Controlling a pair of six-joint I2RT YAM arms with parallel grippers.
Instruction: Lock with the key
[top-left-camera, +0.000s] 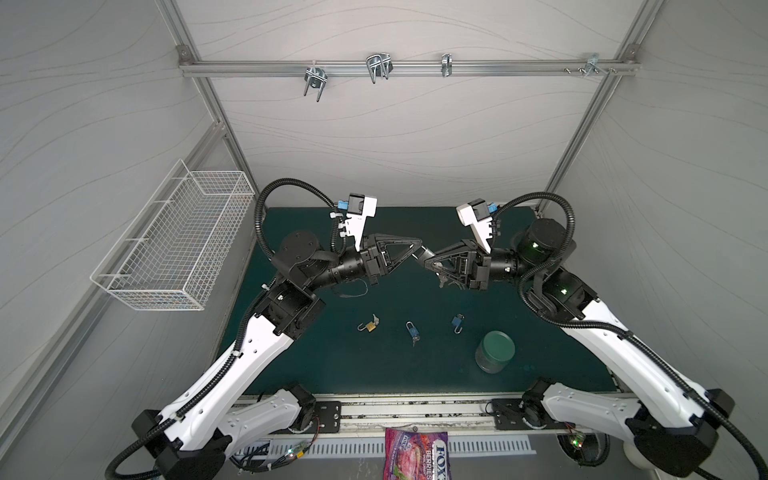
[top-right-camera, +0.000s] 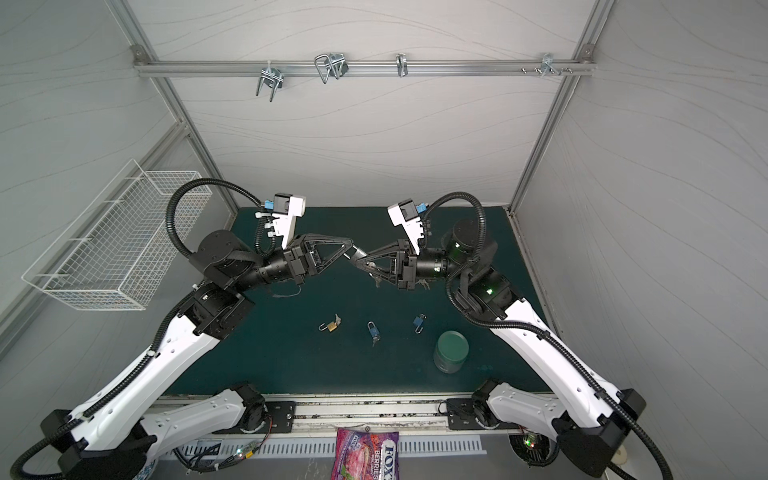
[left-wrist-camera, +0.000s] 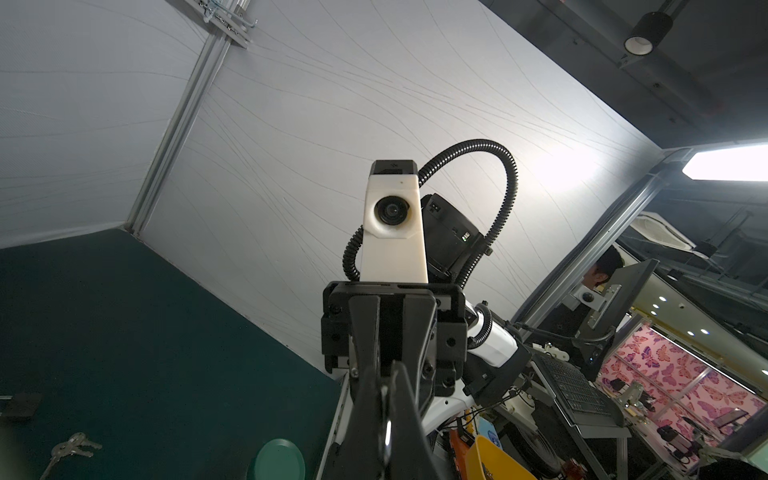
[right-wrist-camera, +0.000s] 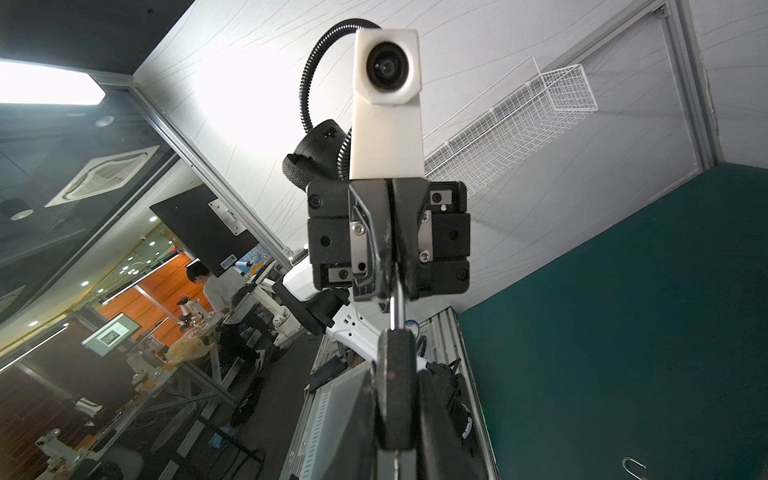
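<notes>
Both grippers meet in mid-air above the green mat (top-left-camera: 374, 374). My right gripper (top-left-camera: 424, 260) is shut on a padlock (right-wrist-camera: 395, 374), whose dark body shows edge-on between the fingers in the right wrist view. The padlock's silver shackle (right-wrist-camera: 394, 307) runs straight out into my left gripper (top-left-camera: 417, 249), which is shut on it. A bright sliver of metal shows between the left gripper's (left-wrist-camera: 386, 415) closed jaws. A bunch of keys (top-left-camera: 442, 282) hangs under the right gripper. I cannot tell whether a key sits in the keyhole.
On the mat lie a brass padlock (top-left-camera: 369, 327) with its shackle open, a blue padlock (top-left-camera: 411, 330) with a key in it, another blue padlock (top-left-camera: 457, 322) and loose keys (top-left-camera: 457, 286). A green-lidded jar (top-left-camera: 494, 351) stands front right. A wire basket (top-left-camera: 178, 245) hangs on the left wall.
</notes>
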